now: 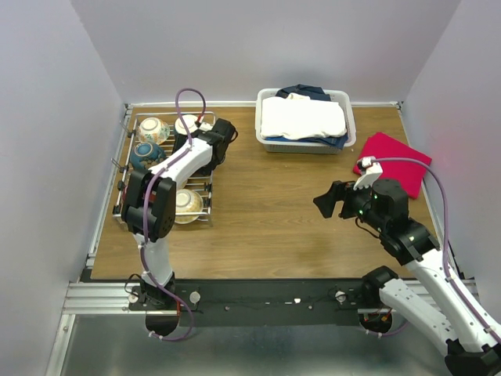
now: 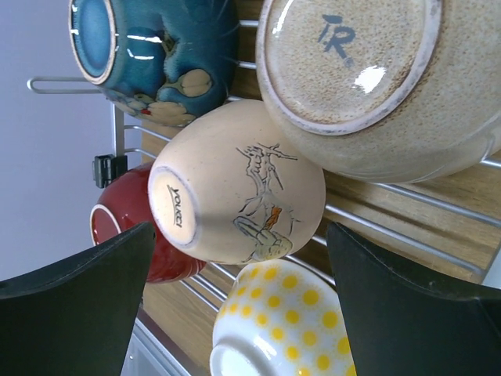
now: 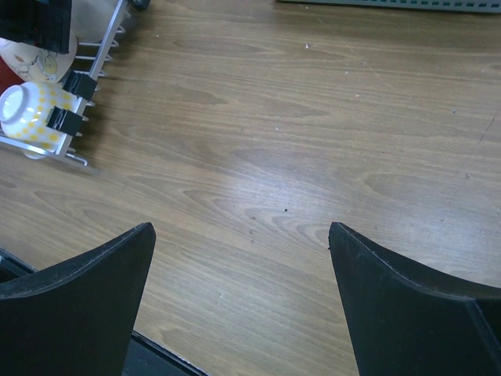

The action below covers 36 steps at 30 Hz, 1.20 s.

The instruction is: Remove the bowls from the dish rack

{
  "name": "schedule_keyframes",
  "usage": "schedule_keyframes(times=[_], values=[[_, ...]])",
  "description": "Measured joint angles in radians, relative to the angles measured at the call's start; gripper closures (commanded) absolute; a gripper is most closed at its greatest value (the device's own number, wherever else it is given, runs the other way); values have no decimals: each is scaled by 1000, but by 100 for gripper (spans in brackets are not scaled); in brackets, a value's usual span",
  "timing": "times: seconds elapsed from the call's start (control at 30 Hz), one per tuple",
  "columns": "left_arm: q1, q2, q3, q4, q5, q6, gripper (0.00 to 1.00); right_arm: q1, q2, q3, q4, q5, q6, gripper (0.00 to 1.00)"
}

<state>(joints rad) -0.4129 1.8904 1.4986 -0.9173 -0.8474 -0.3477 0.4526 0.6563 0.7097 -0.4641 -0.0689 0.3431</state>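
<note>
Ceramic, likely slick and chippable, the cream bowl [image 2: 235,184] in the dish rack [image 2: 423,199] suits a flank grip by the left gripper [image 2: 239,229], fingers spread (right gripper [image 3: 239,229] likewise spread, empty).

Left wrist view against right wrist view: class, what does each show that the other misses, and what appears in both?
Only the left wrist view: the dark blue bowl and the speckled bowl's marked base, close up beyond the open left hand. Only the right wrist view: a wide stretch of bare wooden table under the open right hand. Both: the yellow-dotted bowl, the cream bowl with the drawing, part of the speckled bowl, and the dish rack.
</note>
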Motion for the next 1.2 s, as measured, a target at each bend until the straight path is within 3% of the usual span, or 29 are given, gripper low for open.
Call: schedule_keyframes(times=[0.37,1.2], values=[[-1,72,-1,18,-19,-2,1,0,39,0,1,12,-2,0],[-20,171,-9,20,-232,-66,1,0,79,0,23,12,-43,0]])
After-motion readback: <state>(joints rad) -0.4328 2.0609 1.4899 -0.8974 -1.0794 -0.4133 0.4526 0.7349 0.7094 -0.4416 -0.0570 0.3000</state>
